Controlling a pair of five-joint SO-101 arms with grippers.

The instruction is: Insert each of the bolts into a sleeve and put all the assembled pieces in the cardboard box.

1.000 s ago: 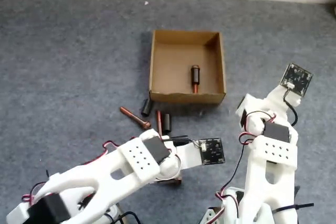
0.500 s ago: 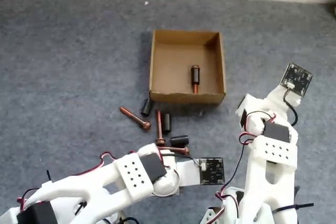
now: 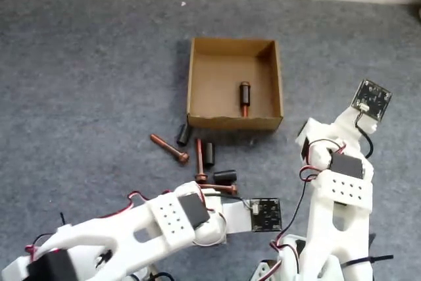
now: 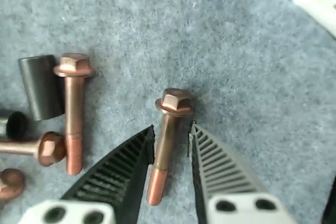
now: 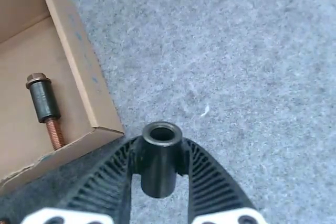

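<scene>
The copper bolt [image 4: 167, 140] lies flat on the fuzzy grey table [image 4: 252, 51], right between the left fingers [image 4: 123, 169], which sit apart on either side of its shank. It's stiff metal, probably light and a bit slick, so I'd pinch the smooth shank just under the hex flange, not the threads. The right fingers [image 5: 210, 182] are clamped on a black sleeve [image 5: 159, 163] — a smooth rigid tube, bore up — with the cardboard box [image 5: 79, 61] just off to one side.
</scene>
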